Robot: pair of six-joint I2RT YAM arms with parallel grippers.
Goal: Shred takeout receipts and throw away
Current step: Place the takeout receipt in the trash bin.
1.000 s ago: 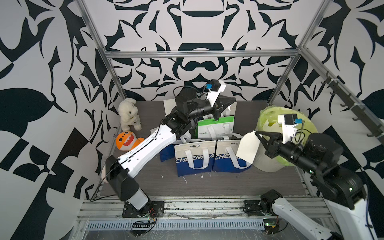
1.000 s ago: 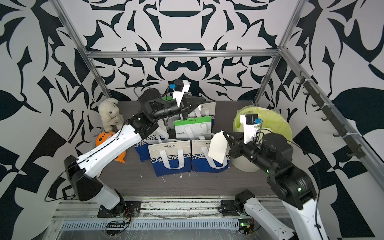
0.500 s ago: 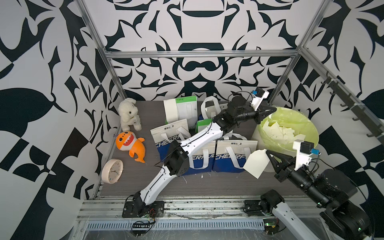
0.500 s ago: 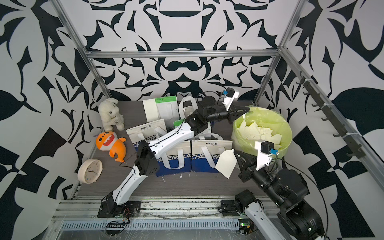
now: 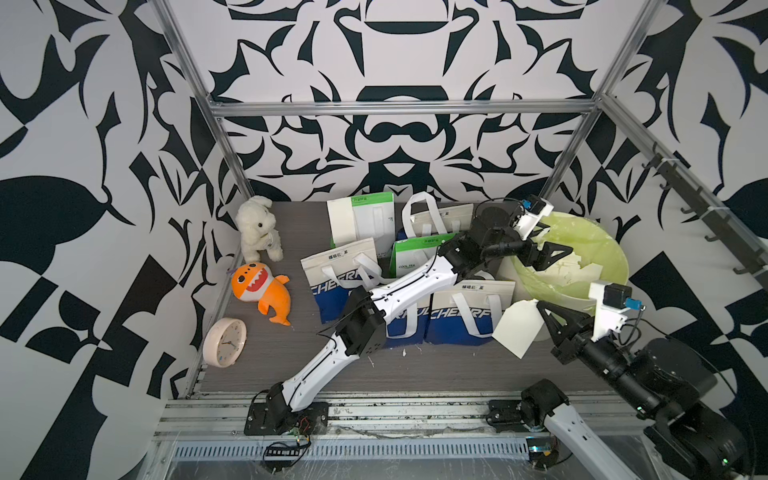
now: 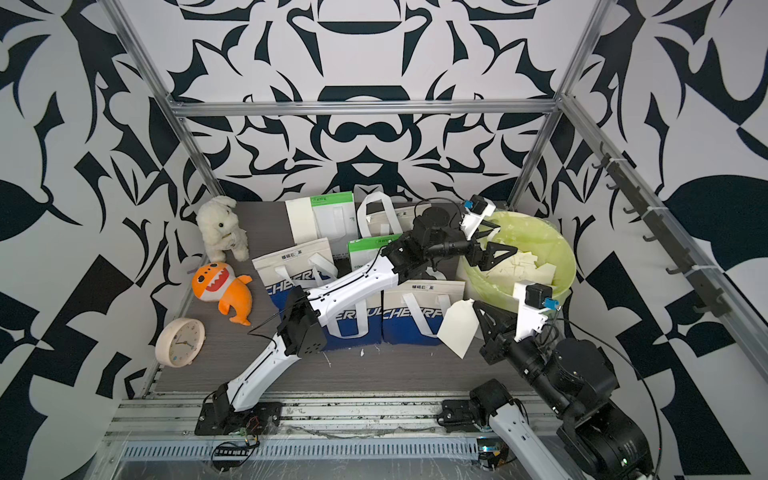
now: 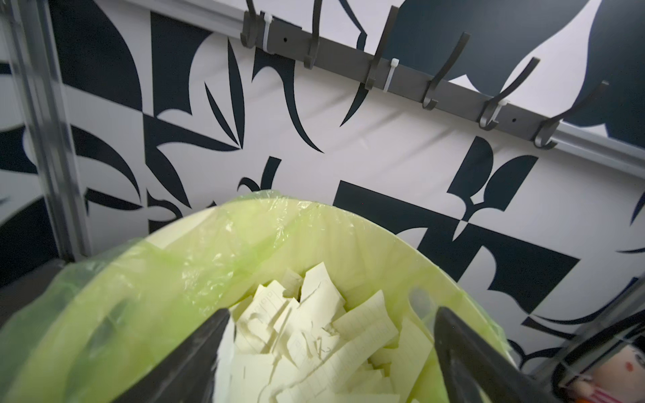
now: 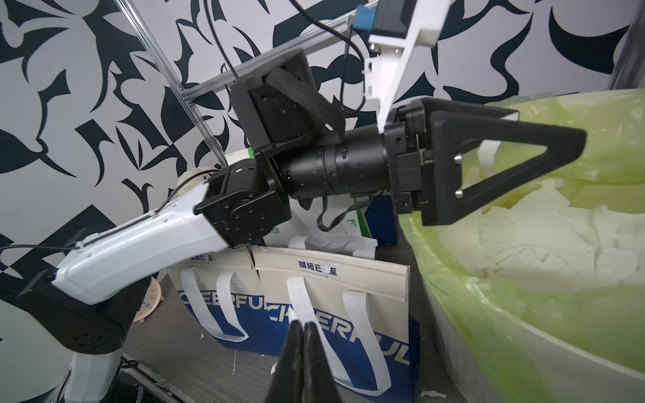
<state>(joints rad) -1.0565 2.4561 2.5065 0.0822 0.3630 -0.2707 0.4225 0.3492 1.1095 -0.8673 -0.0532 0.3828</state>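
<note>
My left gripper hangs open over the green-lined bin, nothing between its fingers. Torn receipt pieces lie piled inside the bin. My right gripper is shut on a cream receipt piece, held in the air in front of the bin, beside the blue bags. In the right wrist view only a sliver of that paper shows at the fingertips. Another cream receipt slip leans on a bag at the back.
Several takeout bags stand in the middle, under my left arm. A white plush rabbit, an orange shark toy and a round clock lie at the left. A hook rail runs along the right wall behind the bin.
My left arm swung from above the back bags to the right, over the bin, and its gripper has opened. My right gripper drew back toward the front, still holding its piece.
</note>
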